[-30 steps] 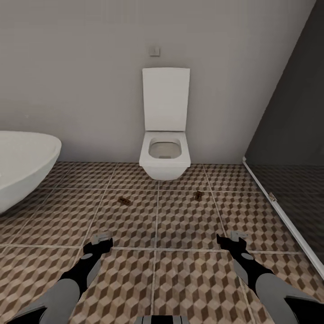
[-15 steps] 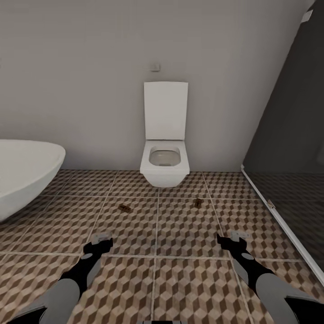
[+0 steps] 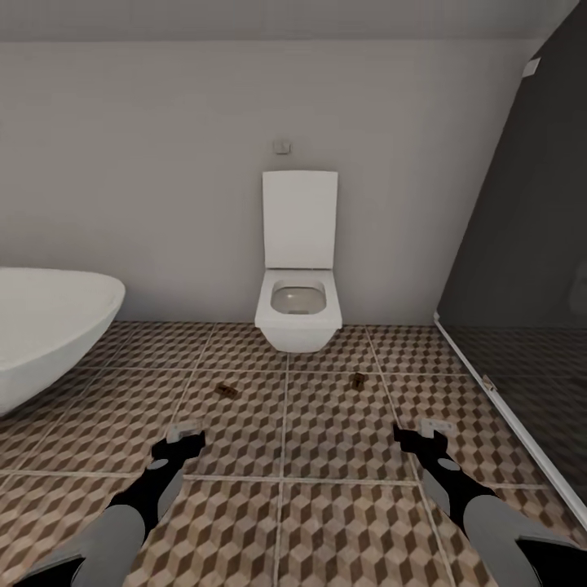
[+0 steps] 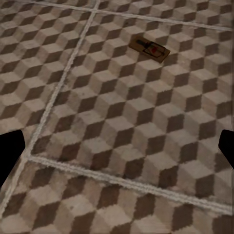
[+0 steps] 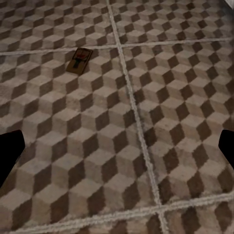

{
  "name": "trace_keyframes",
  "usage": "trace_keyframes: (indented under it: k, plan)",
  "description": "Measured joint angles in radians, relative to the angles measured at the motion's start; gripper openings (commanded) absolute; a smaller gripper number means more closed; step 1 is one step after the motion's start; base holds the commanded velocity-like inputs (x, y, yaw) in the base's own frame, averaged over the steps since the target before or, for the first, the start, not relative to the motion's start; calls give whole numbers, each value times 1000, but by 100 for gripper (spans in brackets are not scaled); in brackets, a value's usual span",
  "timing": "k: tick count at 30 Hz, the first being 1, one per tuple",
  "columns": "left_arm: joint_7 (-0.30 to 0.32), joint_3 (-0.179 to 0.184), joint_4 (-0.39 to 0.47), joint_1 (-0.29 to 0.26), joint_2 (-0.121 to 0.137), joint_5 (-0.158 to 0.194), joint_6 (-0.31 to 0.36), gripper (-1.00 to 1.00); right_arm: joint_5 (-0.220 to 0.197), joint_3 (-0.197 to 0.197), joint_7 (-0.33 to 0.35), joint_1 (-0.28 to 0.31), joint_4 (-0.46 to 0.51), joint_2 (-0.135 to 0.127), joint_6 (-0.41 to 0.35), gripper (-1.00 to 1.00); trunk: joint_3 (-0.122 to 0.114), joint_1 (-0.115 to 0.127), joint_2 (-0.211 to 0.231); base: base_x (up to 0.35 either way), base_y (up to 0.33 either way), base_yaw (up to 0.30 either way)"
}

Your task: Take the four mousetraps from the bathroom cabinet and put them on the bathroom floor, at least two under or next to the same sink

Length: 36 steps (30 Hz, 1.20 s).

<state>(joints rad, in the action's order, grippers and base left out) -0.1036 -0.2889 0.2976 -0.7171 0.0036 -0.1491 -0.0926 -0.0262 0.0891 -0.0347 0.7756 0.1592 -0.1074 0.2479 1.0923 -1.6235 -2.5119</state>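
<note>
- Cube-patterned bathroom floor (image 3: 326, 522) under my arms.
- Left gripper (image 3: 186, 433): fingers spread, empty.
- Right gripper (image 3: 424, 432): fingers spread, empty.
- Two mousetraps on tiles ahead: left one (image 3: 227, 391), right one (image 3: 358, 380).
- White toilet (image 3: 298, 314) beyond; tub (image 3: 49, 326) at left.

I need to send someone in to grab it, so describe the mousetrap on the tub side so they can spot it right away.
Start at the white toilet against the back wall. On the cube-patterned floor in front of it lie two mousetraps. The left mousetrap sits toward the white tub, lying askew to the grout lines, while the right mousetrap lies nearer the dark glass partition.
</note>
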Motion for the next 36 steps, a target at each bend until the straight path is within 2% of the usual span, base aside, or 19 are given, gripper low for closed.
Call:
trace_keyframes:
  k: [36]
  plan:
    - [2,2,-16,0,1,0,2,100,6,-1,-6,0,-35,-1,0,100,-139,16,8,0,0,0]
